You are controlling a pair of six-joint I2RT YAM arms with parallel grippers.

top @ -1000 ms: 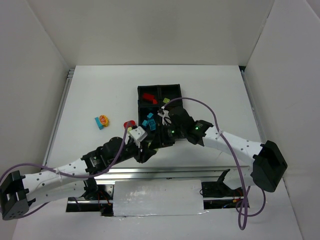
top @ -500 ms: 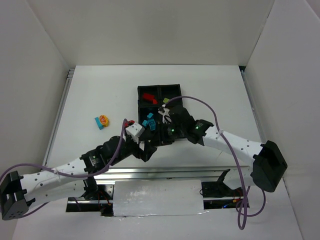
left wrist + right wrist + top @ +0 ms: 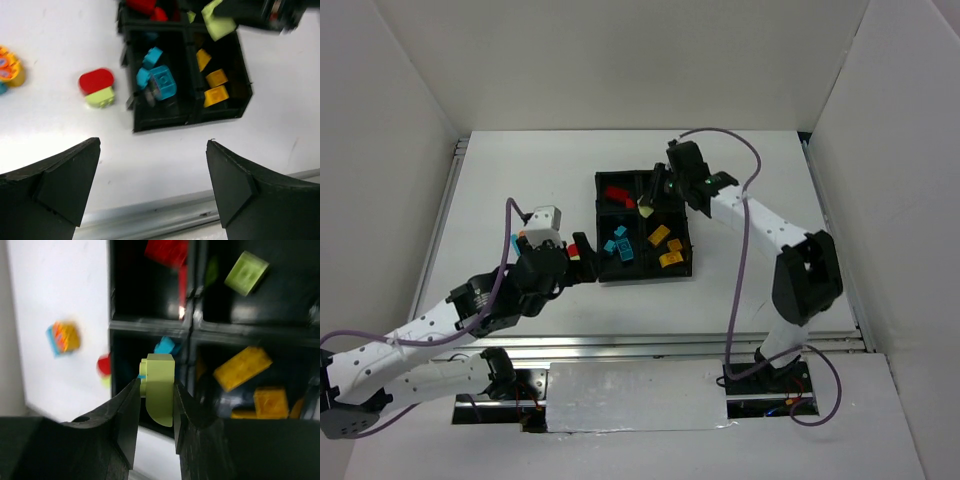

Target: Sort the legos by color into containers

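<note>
Over the right half of the black tray (image 3: pixel 645 279), my right end effector (image 3: pixel 157 395) is clamped on a pale lime green brick (image 3: pixel 159 385), and another lime brick (image 3: pixel 246 272) lies in the far-right compartment. My left end effector (image 3: pixel 152 147) hangs spread wide and empty above the counter (image 3: pixel 60 130), near a red-and-lime brick pair (image 3: pixel 96 87) lying just left of the tray. Red bricks (image 3: pixel 616 193) sit far-left, cyan ones (image 3: pixel 159 80) near-left and orange-yellow ones (image 3: pixel 216 87) near-right.

Glossy plastic legos (image 3: pixel 162 82), blk plastic tray (image 3: pixel 165 122), smooth matt table (image 3: pixel 150 160).
</note>
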